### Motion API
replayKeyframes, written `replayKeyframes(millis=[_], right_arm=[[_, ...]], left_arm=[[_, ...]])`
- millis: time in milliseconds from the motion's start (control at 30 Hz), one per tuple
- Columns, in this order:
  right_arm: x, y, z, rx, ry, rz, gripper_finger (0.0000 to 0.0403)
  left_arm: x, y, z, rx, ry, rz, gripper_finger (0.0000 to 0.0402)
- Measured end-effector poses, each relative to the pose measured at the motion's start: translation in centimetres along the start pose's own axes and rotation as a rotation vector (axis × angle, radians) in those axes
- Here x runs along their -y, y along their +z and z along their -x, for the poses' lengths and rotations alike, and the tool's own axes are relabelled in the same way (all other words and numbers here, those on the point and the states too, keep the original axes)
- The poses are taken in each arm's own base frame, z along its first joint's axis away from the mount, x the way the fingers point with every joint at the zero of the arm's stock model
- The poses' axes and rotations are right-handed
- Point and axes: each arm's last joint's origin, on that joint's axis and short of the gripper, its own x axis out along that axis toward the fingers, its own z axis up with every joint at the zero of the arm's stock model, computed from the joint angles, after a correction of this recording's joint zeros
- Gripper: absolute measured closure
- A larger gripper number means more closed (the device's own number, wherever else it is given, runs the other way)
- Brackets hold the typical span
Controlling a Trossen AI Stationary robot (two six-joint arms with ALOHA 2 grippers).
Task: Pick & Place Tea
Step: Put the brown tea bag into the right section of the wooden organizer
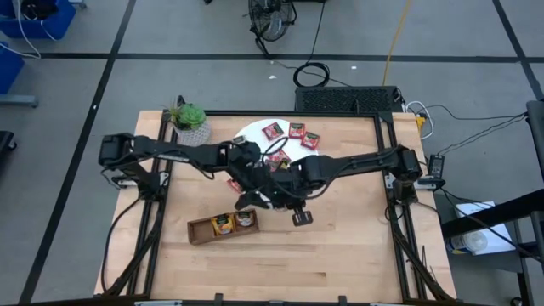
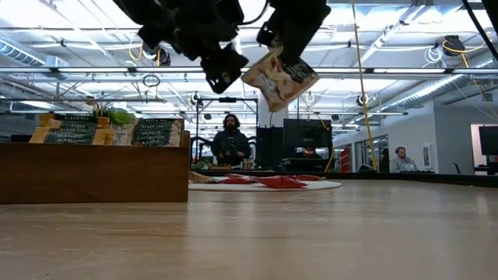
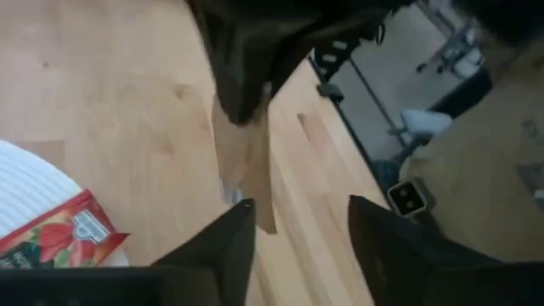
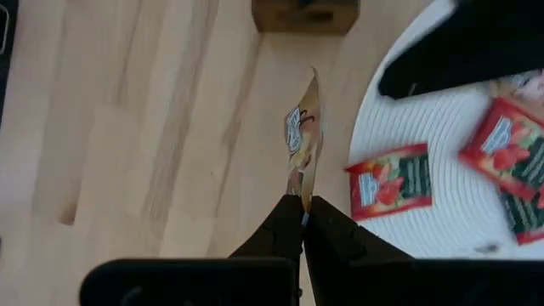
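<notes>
Spanning most of the high view, the wooden tabletop (image 1: 340,246) carries everything, with both dark arms reaching in to meet over its middle. Long wooden tray (image 1: 224,227) lies near the front edge, left of centre; two of its compartments hold upright sachets, orange-yellow (image 1: 222,223) and brownish (image 1: 245,220), the third looks unfilled. White disc (image 1: 255,133) sits toward the back with red tea sachets (image 1: 297,130) scattered on it; potted plant (image 1: 190,119) stands just beside the disc at the back left. More red sachets (image 4: 389,180) show on the disc in the right wrist view.

Right tool (image 4: 303,223) is pressed together, pinching a grey-brown tea sachet (image 4: 303,136) by one edge; sachet hangs in the air above bare tabletop, between disc and tray, touching neither. Low view shows the same sachet (image 2: 280,78) dangling tilted, well above the surface. Left tool (image 3: 297,223) hovers just beside it with fingers (image 3: 223,242) spread and nothing between them; sachet (image 3: 248,161) sits right in front of those fingers, held from the far side by the other arm.

Step in hand, as I judge it: handover or regrasp mid-air, sachet now carried by the right tool only. Next move probably calls for closing the left tool on it and opening the right, then carrying it over the tray's free compartment, turning it edge-down and lowering before letting go. Left arm needs to take hold first, the two wrists are crowded.
</notes>
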Motion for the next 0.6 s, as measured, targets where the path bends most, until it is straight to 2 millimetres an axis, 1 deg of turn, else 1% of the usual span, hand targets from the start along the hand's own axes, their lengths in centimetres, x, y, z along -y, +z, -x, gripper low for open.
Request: replayKeyframes(millis=[133, 300, 433, 600], right_arm=[[-0.5, 0.4, 0.1, 0.038, -0.004, 0.017, 0.0403], [-0.5, 0.8, 0.1, 0.077, -0.006, 0.031, 0.0403], [-0.5, 1.1, 0.1, 0.114, -0.012, 0.064, 0.0403], [-0.3, 1.5, 0.1, 0.149, -0.021, 0.085, 0.0403]], left_arm=[[1.0, 0.2, -0.5, 0.006, 0.061, -0.085, 0.0164], [1.9, 0.3, -0.9, 0.007, 0.05, -0.146, 0.0137], [2.1, 0.2, -1.5, 0.01, 0.068, -0.16, 0.0134], [1.9, 0.2, -1.5, 0.009, 0.145, -0.154, 0.0147]])
